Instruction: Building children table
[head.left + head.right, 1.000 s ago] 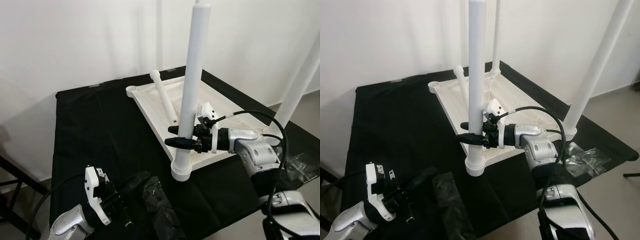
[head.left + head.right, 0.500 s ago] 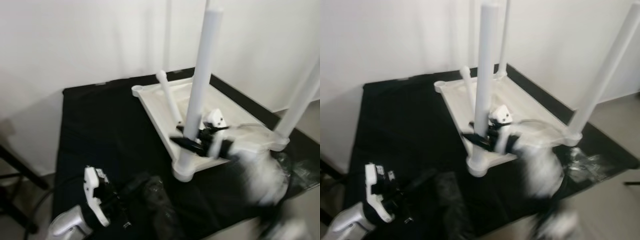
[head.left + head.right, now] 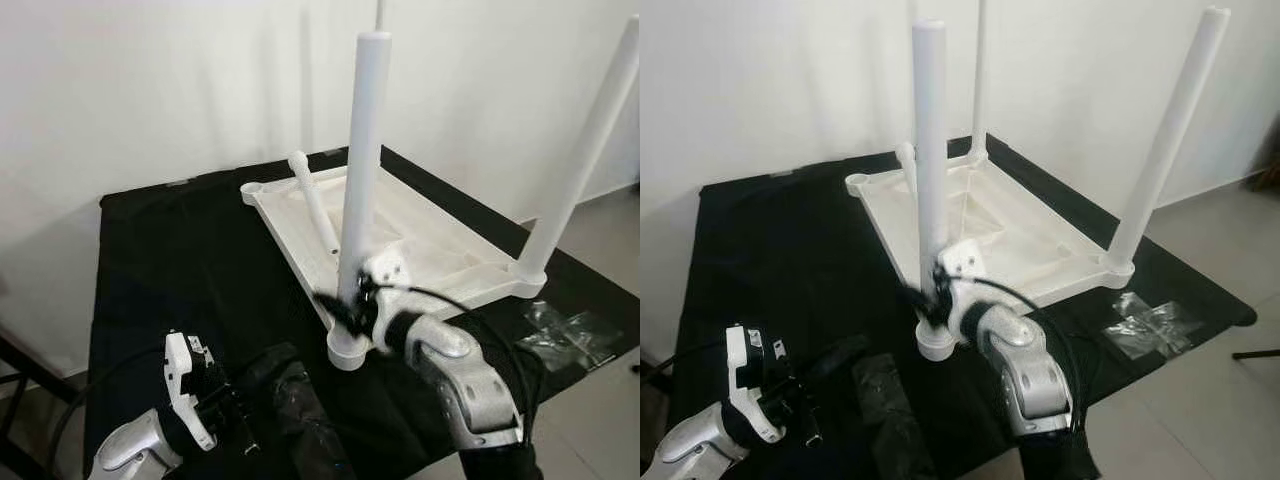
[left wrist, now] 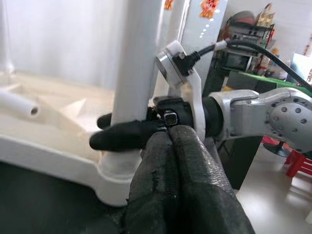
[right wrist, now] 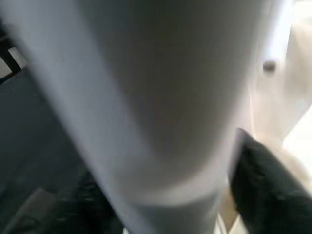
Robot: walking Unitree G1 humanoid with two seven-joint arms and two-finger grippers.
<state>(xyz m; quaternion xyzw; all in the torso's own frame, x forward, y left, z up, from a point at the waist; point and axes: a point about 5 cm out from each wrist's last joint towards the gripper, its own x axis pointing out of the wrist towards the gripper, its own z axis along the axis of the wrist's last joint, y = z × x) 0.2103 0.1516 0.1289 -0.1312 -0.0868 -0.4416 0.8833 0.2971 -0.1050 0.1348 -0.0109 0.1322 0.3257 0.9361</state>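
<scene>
Black-draped table [image 3: 180, 260]. White tabletop [image 3: 440, 245] laid upside down toward far right corner. Near leg [image 3: 358, 180] upright in near corner socket, clamped by right end effector [image 3: 340, 305]. Left end effector [image 4: 168, 161] closed empty, near front left edge.

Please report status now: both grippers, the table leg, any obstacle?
Right gripper shut on near upright leg, low by its socket. Left gripper shut, empty, low beside it. Upturned tabletop on black cloth; one loose leg lying inside it. No obstacle seen.
</scene>
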